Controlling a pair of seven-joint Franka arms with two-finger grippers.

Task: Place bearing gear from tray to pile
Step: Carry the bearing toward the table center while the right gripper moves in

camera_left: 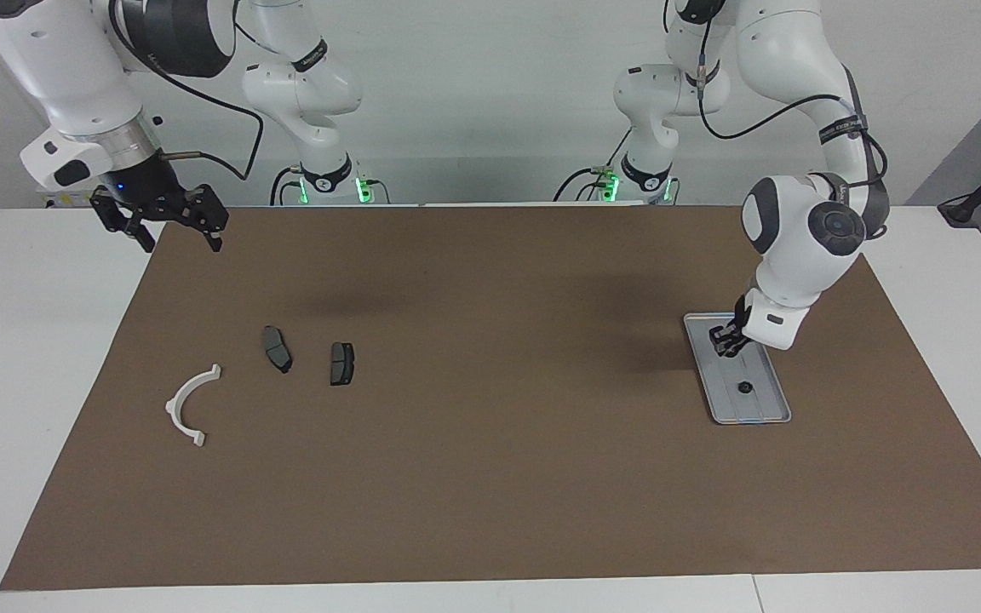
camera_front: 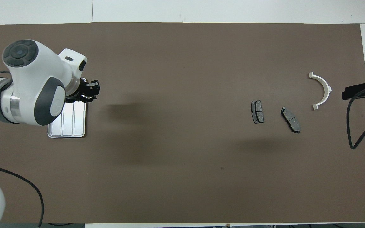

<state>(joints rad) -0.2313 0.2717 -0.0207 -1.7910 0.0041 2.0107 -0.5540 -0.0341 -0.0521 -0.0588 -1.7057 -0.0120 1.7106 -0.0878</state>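
Note:
The silver tray (camera_left: pixel 760 410) (camera_front: pixel 68 126) lies at the left arm's end of the brown mat. A small dark bearing gear (camera_left: pixel 744 387) rests on it; in the overhead view my left arm hides it. My left gripper (camera_left: pixel 722 340) (camera_front: pixel 95 90) hangs shut in the air by the tray's end farther from the robots. What, if anything, it holds does not show. The pile lies at the right arm's end: a white half-ring bracket (camera_left: pixel 174 402) (camera_front: pixel 327 88) and two dark brake pads (camera_left: pixel 277 348) (camera_front: pixel 257 111). My right gripper (camera_left: pixel 163 226) (camera_front: pixel 347 92) waits open in the air over the mat's edge there.
The brown mat (camera_left: pixel 490 477) covers most of the white table. The second brake pad (camera_left: pixel 341 363) (camera_front: pixel 291 119) lies beside the first. A black cable (camera_front: pixel 356 133) hangs from the right arm over the mat's edge.

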